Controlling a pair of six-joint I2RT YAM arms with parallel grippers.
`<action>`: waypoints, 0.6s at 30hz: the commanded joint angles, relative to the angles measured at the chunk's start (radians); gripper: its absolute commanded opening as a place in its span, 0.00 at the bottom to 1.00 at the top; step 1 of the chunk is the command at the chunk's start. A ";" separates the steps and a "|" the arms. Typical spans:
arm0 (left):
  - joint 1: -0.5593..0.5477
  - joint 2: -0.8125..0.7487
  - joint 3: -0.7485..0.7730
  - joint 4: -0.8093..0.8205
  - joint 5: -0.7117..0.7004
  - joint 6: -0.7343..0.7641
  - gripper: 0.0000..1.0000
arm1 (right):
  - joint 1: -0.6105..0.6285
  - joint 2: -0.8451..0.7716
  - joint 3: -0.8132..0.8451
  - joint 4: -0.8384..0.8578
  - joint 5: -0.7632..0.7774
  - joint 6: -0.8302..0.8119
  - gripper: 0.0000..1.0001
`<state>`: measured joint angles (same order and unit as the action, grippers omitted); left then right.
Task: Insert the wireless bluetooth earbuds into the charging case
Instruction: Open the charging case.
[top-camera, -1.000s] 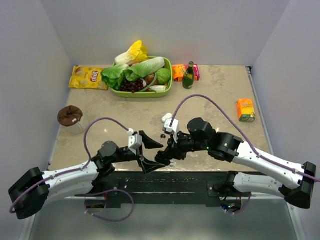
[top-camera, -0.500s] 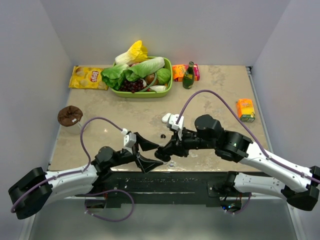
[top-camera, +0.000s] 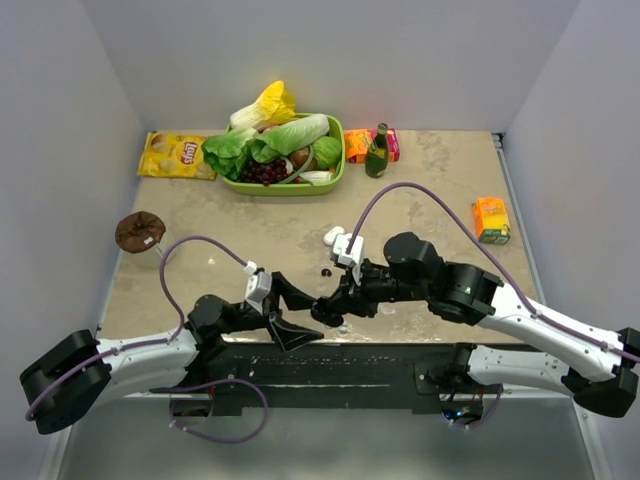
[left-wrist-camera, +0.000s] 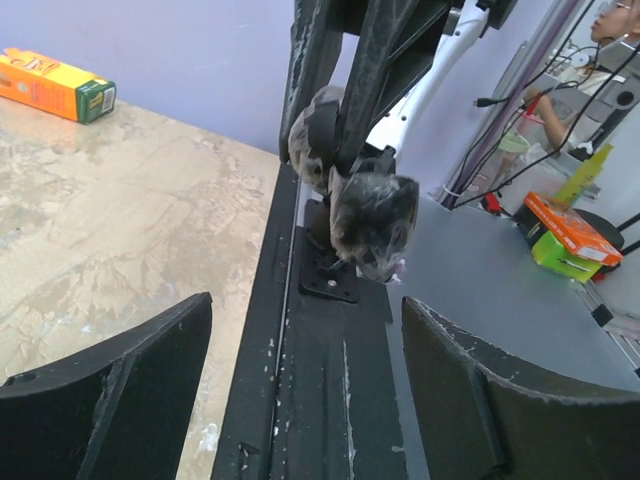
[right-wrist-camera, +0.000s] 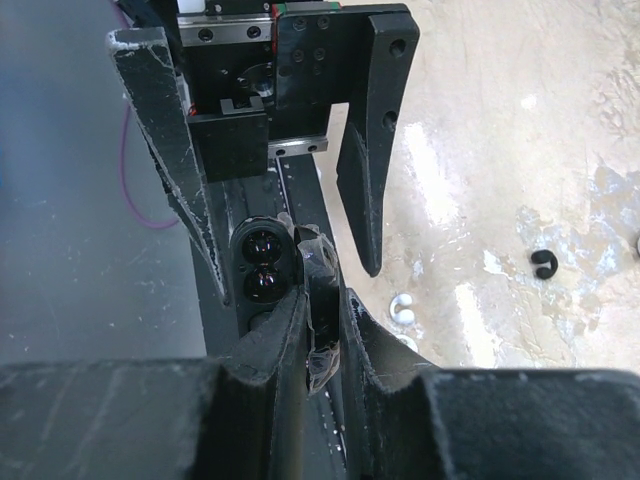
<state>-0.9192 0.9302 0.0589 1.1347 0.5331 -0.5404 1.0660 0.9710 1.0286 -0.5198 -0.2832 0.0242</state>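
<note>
My right gripper (top-camera: 330, 308) (right-wrist-camera: 320, 300) is shut on the open lid of a black oval charging case (right-wrist-camera: 250, 300), held over the table's near edge. Two glossy black earbuds (right-wrist-camera: 262, 262) sit in its wells. In the left wrist view the case (left-wrist-camera: 365, 215) hangs between the right fingers. My left gripper (top-camera: 305, 316) (left-wrist-camera: 305, 400) is open and empty, its jaws wide on either side of the case, just below it. Two whitish earbuds (right-wrist-camera: 400, 306) (top-camera: 343, 325) lie on the table beside the case. A white case (top-camera: 333, 236) lies farther back.
A small black C-shaped piece (top-camera: 325, 270) (right-wrist-camera: 545, 262) lies on the table. A green basket (top-camera: 290, 188) of vegetables, a chips bag (top-camera: 177, 155), a bottle (top-camera: 377, 150) and an orange box (top-camera: 490, 220) stand farther off. A black rail (top-camera: 330, 365) runs along the near edge.
My right gripper has raised the black case a little. My left gripper has drawn back a little toward the left and stays open.
</note>
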 joint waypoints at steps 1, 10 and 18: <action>0.000 0.005 0.061 0.050 0.064 0.013 0.79 | 0.012 0.003 0.039 -0.003 0.026 -0.020 0.00; 0.000 0.041 0.134 0.019 0.103 0.033 0.64 | 0.026 0.021 0.027 0.010 0.026 -0.020 0.00; 0.000 0.071 0.140 0.027 0.131 0.034 0.46 | 0.026 0.015 0.016 0.020 0.032 -0.020 0.00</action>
<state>-0.9188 0.9932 0.1673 1.1248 0.6342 -0.5304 1.0866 0.9974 1.0283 -0.5240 -0.2672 0.0204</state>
